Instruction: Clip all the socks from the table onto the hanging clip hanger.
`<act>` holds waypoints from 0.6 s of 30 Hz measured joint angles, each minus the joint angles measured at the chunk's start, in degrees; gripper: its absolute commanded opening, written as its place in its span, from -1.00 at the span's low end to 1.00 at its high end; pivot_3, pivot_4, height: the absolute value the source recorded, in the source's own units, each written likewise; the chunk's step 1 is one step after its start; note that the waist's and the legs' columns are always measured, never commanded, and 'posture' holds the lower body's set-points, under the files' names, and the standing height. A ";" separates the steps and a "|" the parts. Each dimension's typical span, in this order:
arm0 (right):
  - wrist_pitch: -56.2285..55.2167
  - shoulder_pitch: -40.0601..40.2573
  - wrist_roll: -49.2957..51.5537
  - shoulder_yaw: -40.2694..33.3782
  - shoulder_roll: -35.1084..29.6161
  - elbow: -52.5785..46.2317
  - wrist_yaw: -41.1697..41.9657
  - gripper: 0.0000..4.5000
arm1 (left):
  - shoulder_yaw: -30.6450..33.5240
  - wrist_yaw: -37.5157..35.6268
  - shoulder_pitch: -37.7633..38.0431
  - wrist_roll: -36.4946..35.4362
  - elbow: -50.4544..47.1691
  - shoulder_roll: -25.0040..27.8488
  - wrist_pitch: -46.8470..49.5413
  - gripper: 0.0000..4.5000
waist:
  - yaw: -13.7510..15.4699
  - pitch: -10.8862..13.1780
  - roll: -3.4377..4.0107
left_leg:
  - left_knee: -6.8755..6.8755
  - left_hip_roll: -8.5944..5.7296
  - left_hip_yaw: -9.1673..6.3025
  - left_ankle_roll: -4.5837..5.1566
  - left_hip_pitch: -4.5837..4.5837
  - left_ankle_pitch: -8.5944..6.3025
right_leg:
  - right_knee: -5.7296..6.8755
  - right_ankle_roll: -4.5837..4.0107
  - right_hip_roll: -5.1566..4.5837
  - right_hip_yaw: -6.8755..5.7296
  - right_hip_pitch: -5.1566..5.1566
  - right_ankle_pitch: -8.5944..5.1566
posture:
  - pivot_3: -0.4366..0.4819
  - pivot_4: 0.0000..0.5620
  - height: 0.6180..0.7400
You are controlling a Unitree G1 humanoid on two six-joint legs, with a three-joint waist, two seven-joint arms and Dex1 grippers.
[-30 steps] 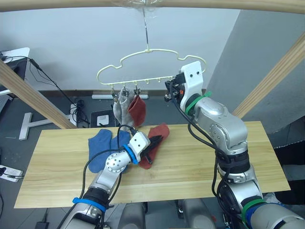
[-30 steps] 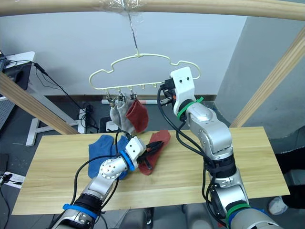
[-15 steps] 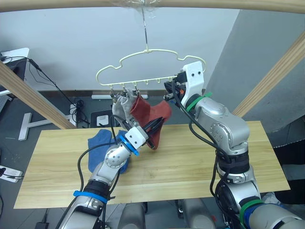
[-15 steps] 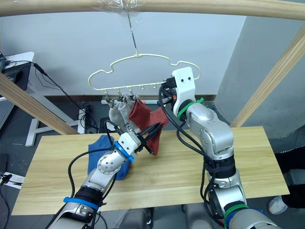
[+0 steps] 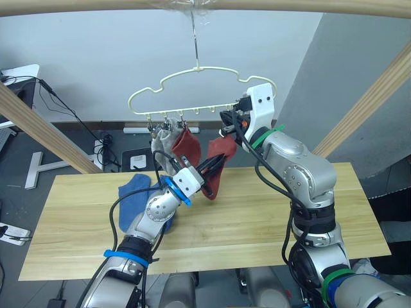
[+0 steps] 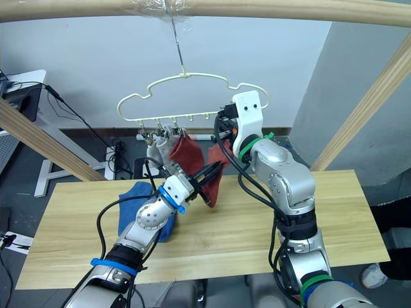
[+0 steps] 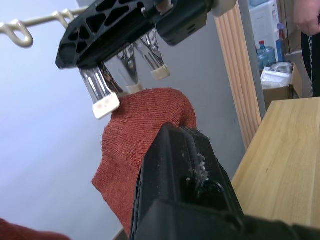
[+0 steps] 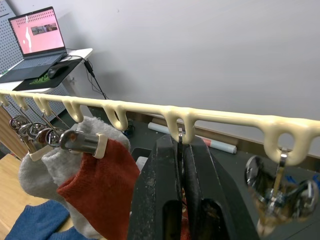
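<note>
Clip hanger point(image 5: 199, 86) above the table's point(image 5: 270, 218) far edge, three socks point(image 5: 174, 142) clipped at its left end, two socks point(image 5: 138, 196) on the table left of centre.

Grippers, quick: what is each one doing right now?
Left gripper: shut on the red sock, lifted toward the hanger.
Right gripper: shut on a metal clip of the hanger.

We see a pale-yellow hanger point(image 5: 192, 90) with silvery metal clips point(image 8: 82, 142). Two light grey socks point(image 5: 160, 142) and a rust-red sock point(image 5: 187, 146) hang from it; a second rust-red sock point(image 5: 215, 168) sits between black fingers point(image 7: 185, 175). Two blue socks point(image 5: 135, 196) lie on the light, wood-grained worktop point(image 5: 257, 212). The arms are silver, with blue and green bands.
</note>
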 measured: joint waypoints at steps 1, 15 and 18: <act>0.00 0.00 0.00 0.00 -0.01 0.00 0.00 -1.00 | 0.00 0.26 0.00 0.08 0.14 0.00 -0.02 -0.99 | 0.00 0.00 0.00 | 0.00 0.00 0.00 0.00 0.00 0.00 | 0.00 0.00 0.00 0.00 0.00 0.00 | -0.20 -0.10 0.67; 1.37 0.01 0.64 -1.01 0.87 -0.10 -0.40 -0.65 | 0.01 4.40 -1.94 1.61 1.69 -0.48 -0.78 -1.00 | 0.01 0.00 0.00 | 0.00 0.00 -0.01 0.00 -0.01 0.00 | 0.00 0.00 0.00 -0.01 0.00 0.00 | -0.19 -0.12 0.67; 1.58 0.00 0.67 -1.11 0.89 -0.10 -0.55 -0.17 | -0.09 4.32 -2.28 1.61 1.92 -0.43 -1.03 -1.00 | 0.01 0.00 0.00 | 0.00 0.00 0.00 0.00 0.00 0.00 | 0.00 0.00 0.00 -0.01 0.00 0.00 | -0.19 -0.12 0.67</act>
